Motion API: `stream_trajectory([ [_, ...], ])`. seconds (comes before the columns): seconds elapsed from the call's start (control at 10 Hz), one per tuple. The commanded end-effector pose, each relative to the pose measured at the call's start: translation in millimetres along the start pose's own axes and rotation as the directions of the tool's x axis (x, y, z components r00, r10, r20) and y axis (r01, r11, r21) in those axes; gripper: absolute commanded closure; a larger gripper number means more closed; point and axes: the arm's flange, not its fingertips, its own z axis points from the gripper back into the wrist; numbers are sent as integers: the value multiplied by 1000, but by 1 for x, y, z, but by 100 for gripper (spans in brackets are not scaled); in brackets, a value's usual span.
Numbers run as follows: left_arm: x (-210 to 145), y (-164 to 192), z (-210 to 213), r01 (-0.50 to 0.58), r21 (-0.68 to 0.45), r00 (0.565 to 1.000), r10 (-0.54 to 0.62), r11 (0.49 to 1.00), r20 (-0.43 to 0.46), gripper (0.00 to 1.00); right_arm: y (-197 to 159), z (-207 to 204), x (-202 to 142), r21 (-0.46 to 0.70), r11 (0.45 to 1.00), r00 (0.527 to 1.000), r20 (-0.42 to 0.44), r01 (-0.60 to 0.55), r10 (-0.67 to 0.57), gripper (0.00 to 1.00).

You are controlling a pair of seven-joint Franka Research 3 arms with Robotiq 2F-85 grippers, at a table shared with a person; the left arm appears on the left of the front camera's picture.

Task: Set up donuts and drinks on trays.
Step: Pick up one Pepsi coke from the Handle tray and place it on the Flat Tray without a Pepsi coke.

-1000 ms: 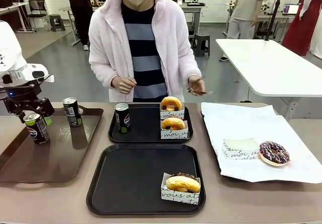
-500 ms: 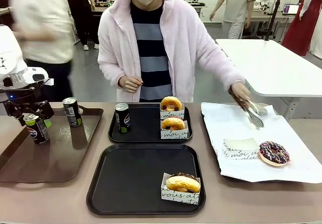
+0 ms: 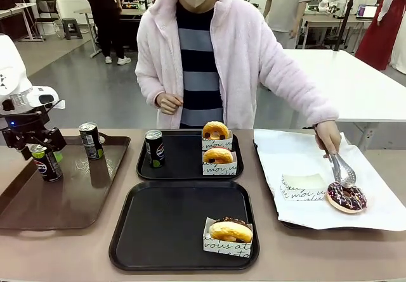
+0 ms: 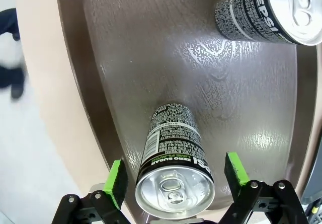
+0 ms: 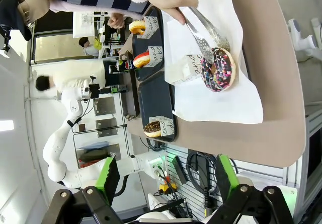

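Person's metal tongs (image 3: 343, 170) just reached sprinkled chocolate-iced donut (image 3: 346, 196) on white paper (image 3: 304, 149); L gripper (image 4: 176, 176) wide open, now straddling slim black soda can (image 4: 173, 143) on brown tray (image 3: 70, 206), no grip yet; R gripper (image 5: 167, 177) open, empty; 2 pickups look imminent

Legible markings, for your reference:

1. Far can (image 4: 266, 10), left wrist view: "PEPSI" in large white capitals on the black side. You cannot read the block of small print beside it.
2. Near can (image 4: 173, 158), same view: "ZERO SUGAR" on the band under the rim, with the end of "PEPSI" next to it. The panel of small print is too fine to read.
3. Upright can (image 3: 154, 149) on the far black tray (image 3: 187, 158), front view: round blue-red logo, no word you can read.
4. Front sleeve (image 3: 219, 167) on that tray: black script, "moi" legible.
5. Donut sleeve (image 3: 225, 245) on the near black tray (image 3: 165, 225): black script, "vous" legible.
6. Flat sleeve (image 3: 303, 187) on the white paper (image 3: 298, 149): script partly legible
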Motion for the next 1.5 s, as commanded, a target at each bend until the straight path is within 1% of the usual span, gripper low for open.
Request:
stream_trajectory([
  [0.0, 6, 2, -4, -23, 8, 1000, 23, 1000, 8, 0, 0, 1, -1, 8, 1000, 1000, 0, -3, 3, 0],
  [0.1, 7, 2, -6, -25, 6, 1000, 25, 1000, 5, 0, 0, 1, -1, 8, 1000, 1000, 0, -3, 3, 0],
  [0.2, 8, 2, -8, -30, 5, 1000, 30, 1000, -6, 5, 0, 1, -1, 8, 1000, 1000, 0, -3, 3, 0],
  [0.3, 9, 3, -9, -55, -5, 998, 55, 998, -22, 47, 0, 1, -1, 8, 1000, 1000, 0, -3, 3, 0],
  [0.4, 9, 4, -10, -56, -9, 998, 56, 998, -30, 61, 0, 1, -1, 8, 1000, 1000, 0, -3, 3, 0],
  [0.5, 9, 4, -9, -55, -13, 998, 55, 998, -35, 100, 0, 1, -1, 8, 1000, 1000, 0, -3, 3, 0],
  [0.7, 9, 4, -9, -56, -14, 998, 56, 998, -38, 100, 0, 1, -1, 8, 1000, 1000, 0, -3, 3, 0],
  [0.8, 10, 5, -8, -60, -12, 997, 59, 998, -45, 79, 0, 1, -1, 8, 1000, 1000, 0, -3, 3, 0],
  [0.9, 9, 5, -7, -61, -12, 997, 60, 998, -48, 88, 0, 1, -1, 8, 1000, 1000, 0, -3, 3, 0],
  [1.0, 8, 5, -6, -65, -11, 996, 65, 998, -54, 100, 0, 1, -1, 8, 1000, 1000, 0, -3, 3, 0],
  [1.1, 8, 5, 2, -90, 3, 993, 90, 996, -76, 100, 0, 1, -1, 8, 1000, 1000, 0, -3, 3, 0],
  [1.2, 3, -1, 21, -97, -7, 990, 96, 995, -106, 100, 0, 1, -1, 8, 1000, 1000, 0, -3, 3, 0],
  [1.4, -11, -10, 72, -114, -28, 987, 110, 993, -120, 100, 0, 1, -1, 8, 1000, 1000, 0, -3, 3, 0],
])
